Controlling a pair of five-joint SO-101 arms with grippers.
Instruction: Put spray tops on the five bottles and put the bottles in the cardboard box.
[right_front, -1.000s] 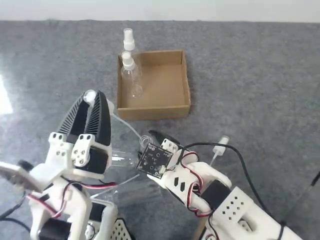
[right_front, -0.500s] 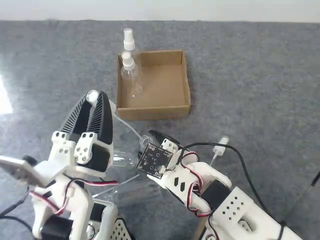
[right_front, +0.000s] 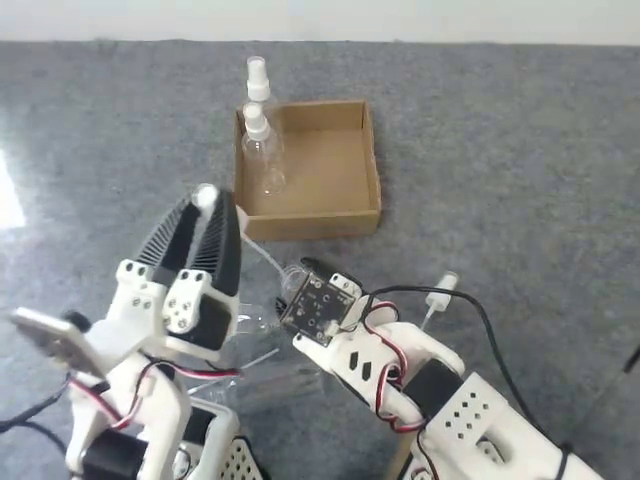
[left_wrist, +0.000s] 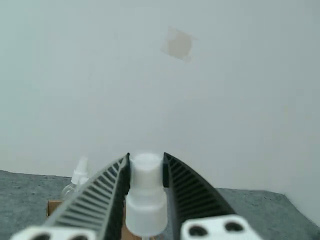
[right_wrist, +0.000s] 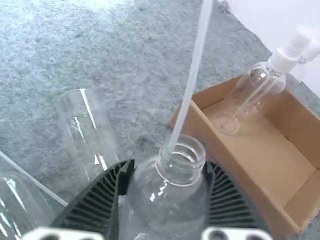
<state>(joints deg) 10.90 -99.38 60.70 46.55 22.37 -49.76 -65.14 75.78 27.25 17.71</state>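
Left gripper pinching spray top, tube already in neck of bottle clamped by right gripper. One capped bottle in cardboard box (another just behind, inside I think). Rest looks undone.

The cardboard box is showing plain brown, the carpet speckled grey. At the box's eleven o'clock, two clear bottles are wearing white tops. Black ribbed fingers are flanking a white spray top and another clear bottle.
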